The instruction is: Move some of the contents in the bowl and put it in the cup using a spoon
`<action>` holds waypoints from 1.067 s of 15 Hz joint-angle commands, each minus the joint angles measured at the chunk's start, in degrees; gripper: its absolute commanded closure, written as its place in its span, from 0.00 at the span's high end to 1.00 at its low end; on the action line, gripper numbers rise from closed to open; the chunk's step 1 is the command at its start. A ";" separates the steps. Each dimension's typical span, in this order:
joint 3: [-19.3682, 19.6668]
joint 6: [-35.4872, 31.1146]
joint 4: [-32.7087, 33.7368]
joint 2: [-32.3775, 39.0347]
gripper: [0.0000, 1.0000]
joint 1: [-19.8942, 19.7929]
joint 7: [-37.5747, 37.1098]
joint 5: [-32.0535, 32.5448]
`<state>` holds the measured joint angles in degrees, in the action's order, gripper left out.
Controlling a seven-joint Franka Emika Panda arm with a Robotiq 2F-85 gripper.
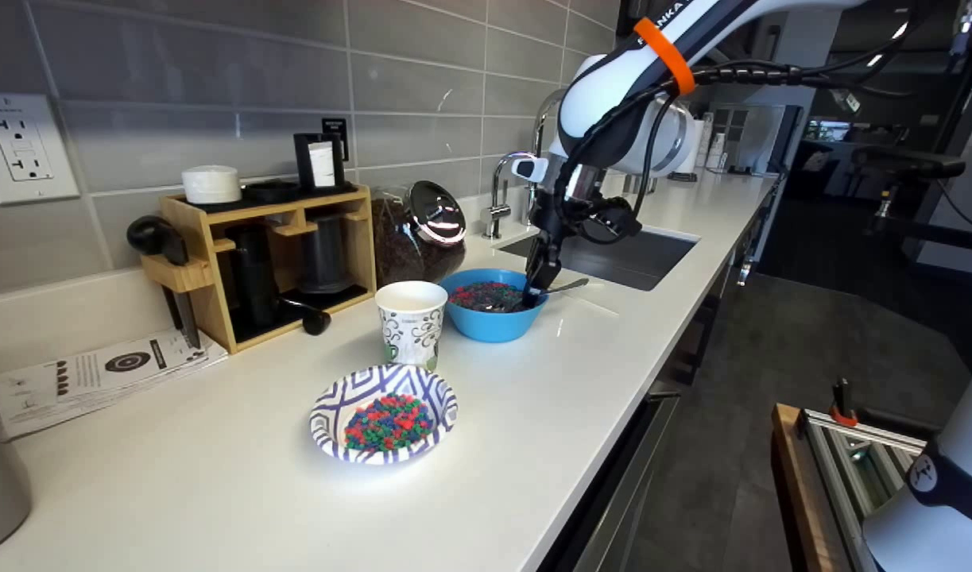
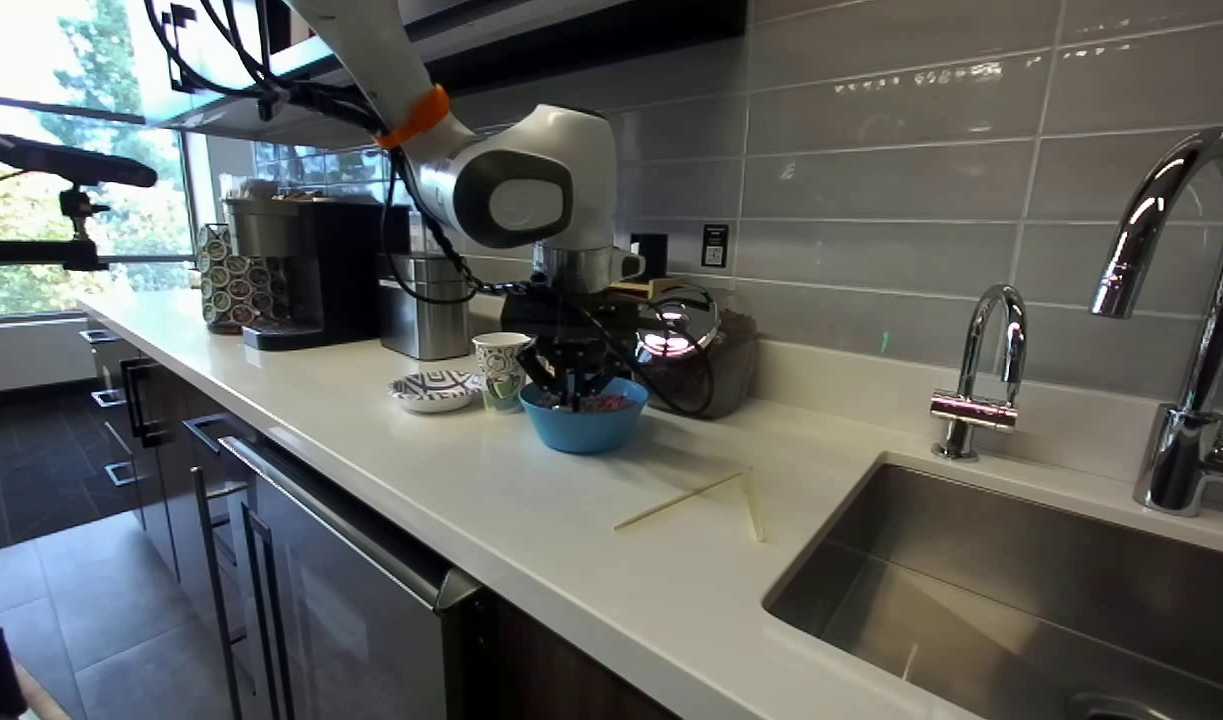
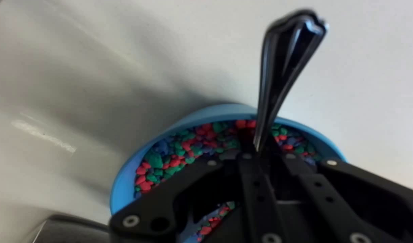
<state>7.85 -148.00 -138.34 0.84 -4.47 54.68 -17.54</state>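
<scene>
Wrist view: jaws pinching spoon (image 3: 280,77), far end near top; bowl (image 3: 209,114) lower centre, bits (image 3: 182,155) inside. Both exterior views: cup (image 1: 410,327) just left of bowl.

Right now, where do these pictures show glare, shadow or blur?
Wrist view: soft shadows on the glossy white counter, and the slim dark-grey metal spoon looks blurry at its handle tip. Both exterior views: bright glare on the shiny round jar lid. An exterior view: the tall window, partly washed out.
</scene>
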 commanded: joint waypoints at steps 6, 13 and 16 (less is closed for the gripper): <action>-0.90 3.17 -0.71 -2.66 0.02 -0.69 -1.78 1.26; -0.29 5.89 -0.51 -5.03 0.02 -0.67 -7.30 4.70; 0.50 10.11 0.79 -6.18 0.02 -1.30 -9.33 4.66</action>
<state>7.83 -140.55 -137.91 -3.21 -4.74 48.74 -14.19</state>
